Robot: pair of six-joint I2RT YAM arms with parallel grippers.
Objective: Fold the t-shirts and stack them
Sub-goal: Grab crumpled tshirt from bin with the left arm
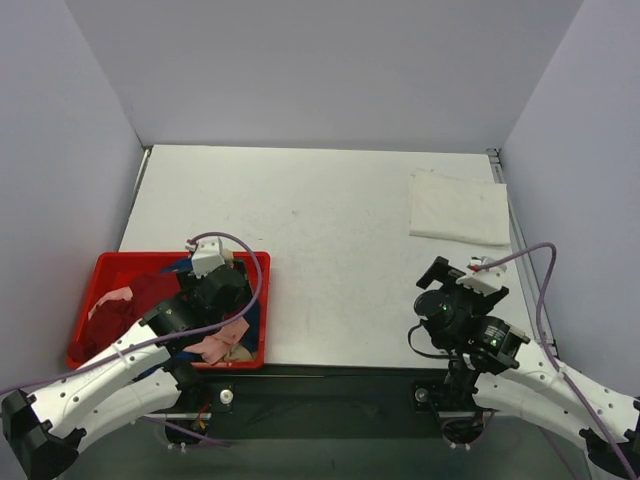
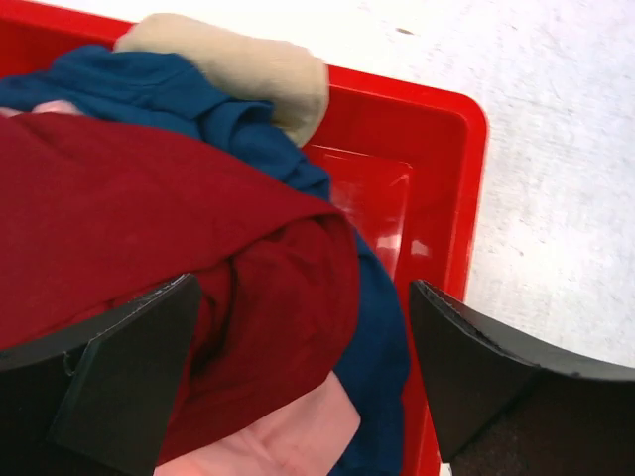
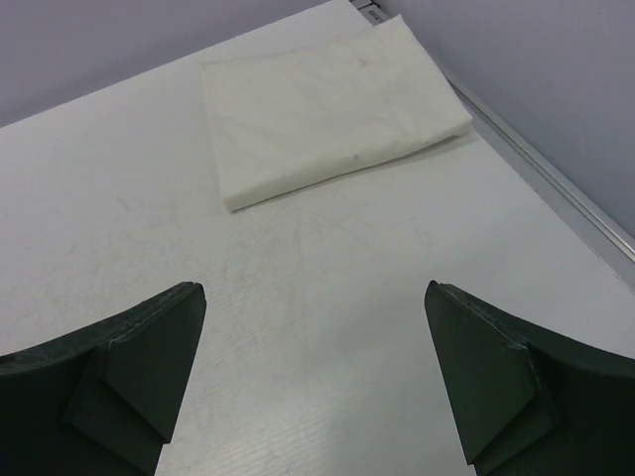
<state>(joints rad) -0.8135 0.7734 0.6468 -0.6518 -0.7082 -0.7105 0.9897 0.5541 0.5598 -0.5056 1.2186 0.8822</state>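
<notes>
A dark red t-shirt (image 2: pixel 149 228) lies crumpled in the red bin (image 2: pixel 446 188) with a blue one (image 2: pixel 228 114), a beige one (image 2: pixel 248 64) and a pink one (image 2: pixel 288 436). My left gripper (image 2: pixel 303 337) is open, hovering over the pile, its jaws either side of the dark red and blue cloth; in the top view it sits over the bin (image 1: pixel 215 275). A folded white t-shirt (image 1: pixel 458 208) lies at the table's far right, also in the right wrist view (image 3: pixel 327 99). My right gripper (image 3: pixel 316 342) is open and empty above bare table, well short of the white shirt.
The red bin (image 1: pixel 100 275) stands at the table's near left edge. Grey walls enclose the table on three sides. A metal rail (image 3: pixel 556 169) runs along the table's right edge.
</notes>
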